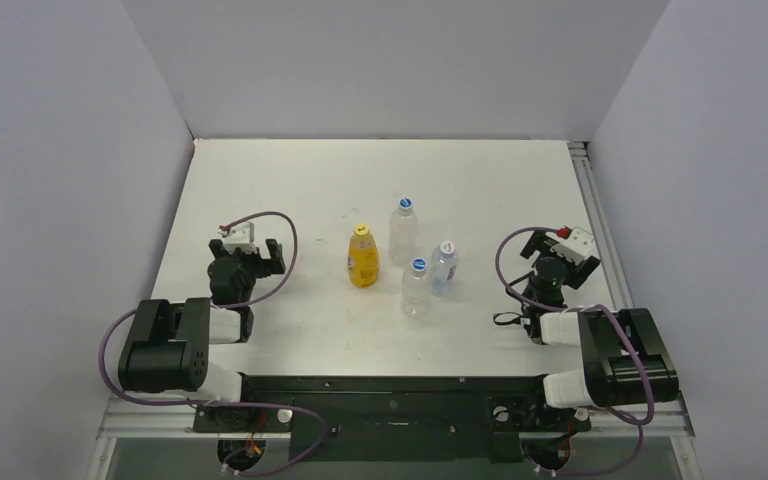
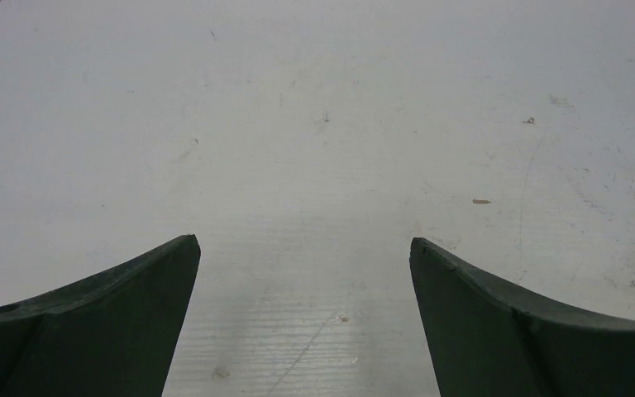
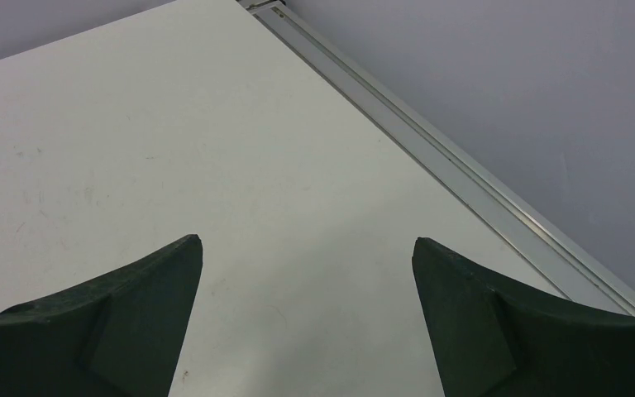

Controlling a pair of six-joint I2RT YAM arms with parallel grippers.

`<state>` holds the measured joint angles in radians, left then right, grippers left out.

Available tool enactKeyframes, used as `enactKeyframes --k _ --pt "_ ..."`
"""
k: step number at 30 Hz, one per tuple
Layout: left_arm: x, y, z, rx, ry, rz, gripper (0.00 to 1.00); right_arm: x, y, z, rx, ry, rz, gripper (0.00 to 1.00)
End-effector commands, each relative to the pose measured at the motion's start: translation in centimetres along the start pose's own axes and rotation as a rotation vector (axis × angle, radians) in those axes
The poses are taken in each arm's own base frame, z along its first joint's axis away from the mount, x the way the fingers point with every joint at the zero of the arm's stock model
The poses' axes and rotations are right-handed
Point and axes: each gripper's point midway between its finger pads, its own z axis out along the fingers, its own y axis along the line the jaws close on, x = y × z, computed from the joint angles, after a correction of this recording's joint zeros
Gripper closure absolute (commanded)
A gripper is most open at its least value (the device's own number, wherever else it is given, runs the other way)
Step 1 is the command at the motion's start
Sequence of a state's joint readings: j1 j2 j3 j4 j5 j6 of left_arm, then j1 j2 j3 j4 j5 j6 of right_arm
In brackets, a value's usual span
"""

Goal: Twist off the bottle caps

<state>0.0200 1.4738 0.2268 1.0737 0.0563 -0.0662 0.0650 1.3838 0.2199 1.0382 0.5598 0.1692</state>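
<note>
Several bottles stand upright in a cluster at the table's middle in the top view. A yellow-orange bottle (image 1: 363,260) carries a yellow cap (image 1: 362,230). A tall clear bottle (image 1: 402,237) behind and a clear one in front (image 1: 416,290) carry blue-topped white caps (image 1: 405,203) (image 1: 448,246) (image 1: 418,265), a short one with a bluish label a plainer white cap. My left gripper (image 1: 250,252) (image 2: 304,241) is open to the left of the cluster, over bare table. My right gripper (image 1: 558,255) (image 3: 307,240) is open to its right. Neither wrist view shows a bottle.
Grey walls close the white table (image 1: 290,190) in on the left, back and right. An aluminium rail (image 3: 430,141) (image 1: 592,200) runs along the table's right edge, close to the right gripper. Purple cables loop off both wrists.
</note>
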Motion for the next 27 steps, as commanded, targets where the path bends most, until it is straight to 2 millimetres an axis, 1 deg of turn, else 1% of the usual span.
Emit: enactKeyframes --k 1,4,5,6,7,8,9,10,11,12,13,14,15,16,17,18,19,20,21,22,23,24,25,26,27 --pt "-2.1 -0.1 0.6 -0.001 -0.067 0.009 0.03 -1.8 0.7 0.2 -0.02 -0.054 0.055 0.07" --pt "-2.1 -0.1 0.6 -0.001 -0.066 0.009 0.04 -2.1 0.6 0.2 -0.015 -0.06 0.063 0.07" --pt "-2.1 -0.1 0.6 0.0 -0.067 0.009 0.03 -1.7 0.6 0.2 -0.009 -0.034 0.06 0.07" --pt "-2.1 -0.1 0.6 -0.001 -0.067 0.009 0.03 -2.4 0.7 0.4 -0.016 -0.046 0.073 0.07" --pt "-2.1 -0.1 0.6 0.0 -0.066 0.009 0.03 -2.4 0.6 0.4 -0.013 -0.038 0.062 0.07" --pt "-2.1 -0.1 0.6 0.001 -0.067 0.008 0.03 -3.1 0.4 0.5 0.016 -0.043 0.061 0.07" --pt "-2.2 -0.2 0.6 0.003 -0.068 0.008 0.03 -3.7 0.7 0.6 0.032 -0.023 0.057 0.07" --pt "-2.1 -0.2 0.6 0.004 -0.068 0.008 0.03 -3.9 -0.1 0.6 0.093 -0.007 0.057 0.07" --pt "-2.1 -0.2 0.6 0.005 -0.067 0.007 0.04 -4.5 -0.1 0.8 0.125 0.04 0.067 0.07" --pt "-2.4 -0.2 0.7 0.016 -0.072 0.004 0.04 -4.8 -0.4 0.9 0.156 0.06 0.069 0.07" --pt "-2.4 -0.2 0.6 0.017 -0.056 0.0 0.04 -5.4 -0.3 1.0 0.17 0.108 0.056 0.07" --pt "-3.5 0.1 1.1 0.013 -0.058 -0.013 0.04 -5.8 -0.1 1.0 0.171 0.122 0.064 0.07" --pt "-2.4 0.4 0.8 0.002 0.035 -0.029 0.04 -6.8 0.1 1.0 0.181 0.141 0.106 0.07" --pt "-5.1 0.6 2.0 -0.002 0.019 -0.04 0.04 -7.3 0.3 1.0 0.185 0.148 0.141 0.07" --pt "-3.8 0.7 1.7 -0.003 0.13 -0.052 0.04 -7.7 0.2 1.0 0.218 0.178 0.225 0.04" --pt "-6.8 0.7 2.6 0.019 0.109 -0.055 0.03 -7.7 1.0 0.9 0.178 0.227 0.27 0.01" --pt "-5.5 0.5 2.2 0.032 0.207 -0.071 0.03 -7.4 2.6 0.9 0.082 0.329 0.347 0.0" --pt "-7.8 0.1 2.7 0.077 0.191 -0.081 0.03 -7.4 3.2 1.1 0.039 0.369 0.386 0.0" --pt "-6.9 -0.1 2.1 0.094 0.267 -0.109 0.03 -7.6 3.0 1.4 0.026 0.409 0.432 0.0" --pt "-8.8 -0.3 2.3 0.137 0.256 -0.127 0.03 -7.3 3.9 0.8 -0.036 0.463 0.443 0.0" --pt "-8.4 -0.5 1.9 0.148 0.302 -0.158 0.03 -8.3 4.3 0.4 -0.072 0.455 0.448 0.0" --pt "-10.1 -0.4 1.9 0.174 0.298 -0.179 0.03 -8.6 4.4 -0.1 -0.083 0.445 0.414 0.0" --pt "-9.4 -0.9 1.2 0.198 0.362 -0.224 0.03 -10.6 4.7 -1.0 -0.089 0.382 0.386 0.0" --pt "-11.3 -0.3 1.3 0.198 0.341 -0.233 0.03 -11.0 4.9 -2.1 -0.097 0.373 0.319 0.0" --pt "-12.4 -0.4 0.9 0.228 0.36 -0.254 0.03 -13.3 6.5 -3.5 -0.131 0.321 0.283 0.0"
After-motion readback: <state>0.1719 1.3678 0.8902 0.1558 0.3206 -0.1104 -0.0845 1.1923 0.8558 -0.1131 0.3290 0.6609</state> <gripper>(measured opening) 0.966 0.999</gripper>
